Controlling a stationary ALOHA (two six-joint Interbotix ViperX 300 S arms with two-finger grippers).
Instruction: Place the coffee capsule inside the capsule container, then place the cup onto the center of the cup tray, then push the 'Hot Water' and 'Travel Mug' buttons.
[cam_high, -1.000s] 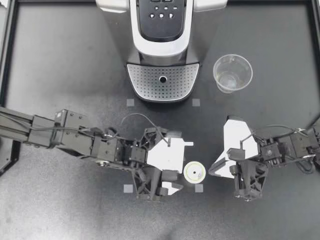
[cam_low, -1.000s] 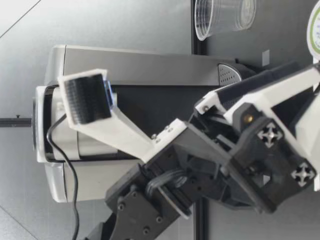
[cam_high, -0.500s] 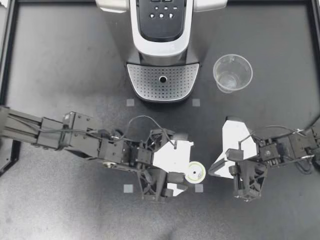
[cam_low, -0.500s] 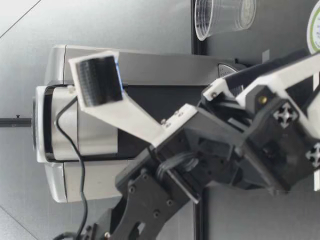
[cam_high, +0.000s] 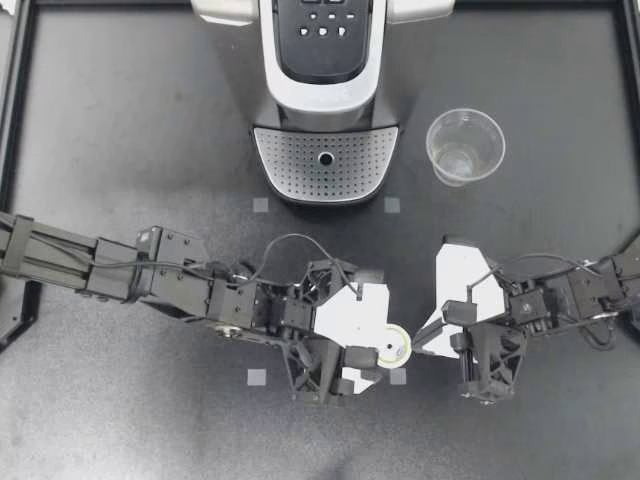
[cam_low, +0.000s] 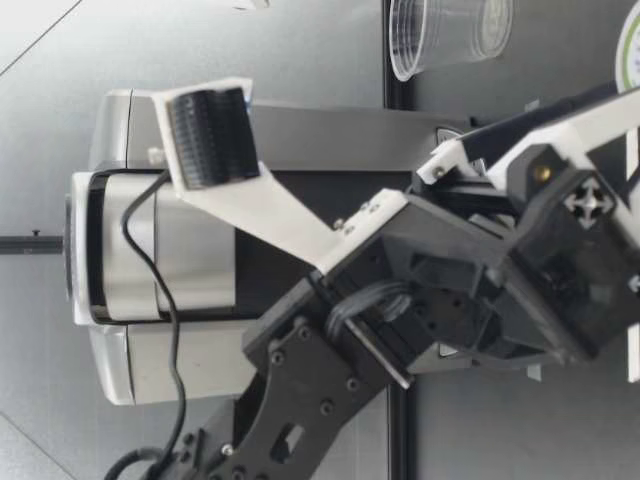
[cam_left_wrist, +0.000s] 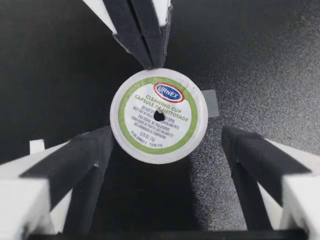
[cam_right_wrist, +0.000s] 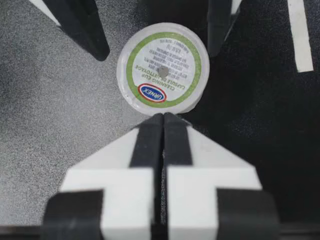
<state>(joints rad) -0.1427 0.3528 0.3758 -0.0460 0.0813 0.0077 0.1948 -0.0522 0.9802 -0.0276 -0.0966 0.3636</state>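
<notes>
capsule (cam_high: 389, 346) between spread fingers of L gripper (cam_high: 374, 336), R gripper (cam_high: 420, 342) pressed together, tips at capsule rim, black table (cam_high: 130, 150), coffee machine (cam_high: 325, 100) at back

Left gripper (cam_high: 378, 338) angled low, fingers spread wide; right gripper (cam_high: 424, 342) opposite, fingers pressed flat together, tip pointing toward left gripper; both arms reaching inward.
</notes>
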